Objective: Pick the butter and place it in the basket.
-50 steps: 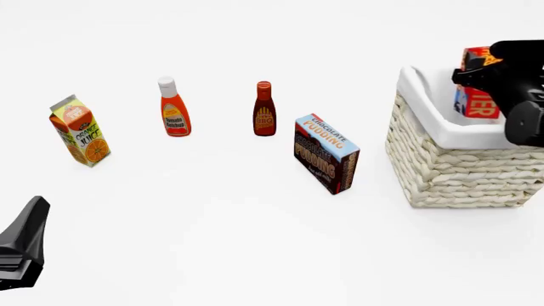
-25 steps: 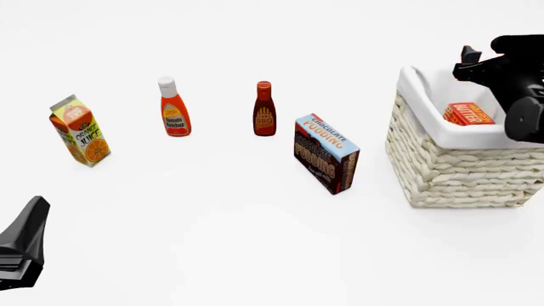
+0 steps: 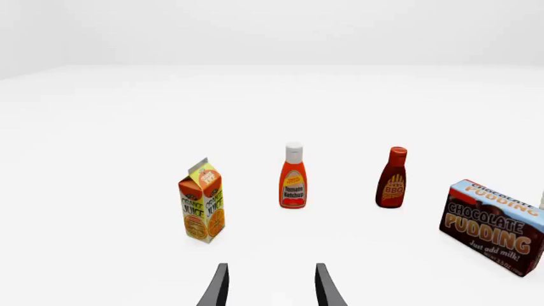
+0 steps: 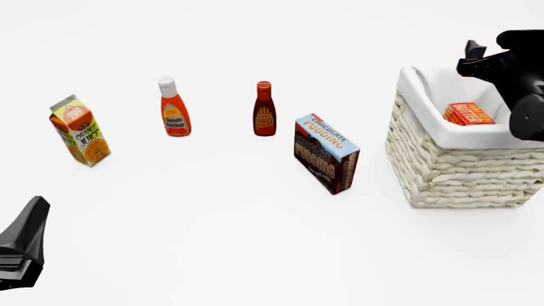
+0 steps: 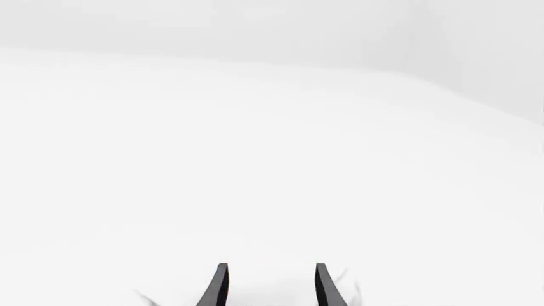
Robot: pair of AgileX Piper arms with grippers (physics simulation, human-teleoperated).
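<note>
So the butter [image 4: 468, 114] is already lying inside the basket [image 4: 459, 169], far right on the bench. Right end effector [image 4: 476, 58] is spread open and empty above it; the rim could get clipped if it's pulled away low.

Carton [image 4: 78, 131], far left: "ORANGE JUICE" in orange letters on its front.
Red squeeze bottle [image 4: 174, 108], white cap: label reads "Tomato Ketchup".
Dark brown bottle [image 4: 264, 109], red cap: "BBQ" on its label; smaller print above too small to read.
Brown-and-blue box [image 4: 327, 153], centre right: "CHOCOLATE PUDDING" on front and again on top edge; "Just add milk!" beneath, legible in the left wrist view.
Small red-orange box [image 4: 467, 114] inside the basket [image 4: 463, 172], right: "BUTTER" on its top face.
</note>
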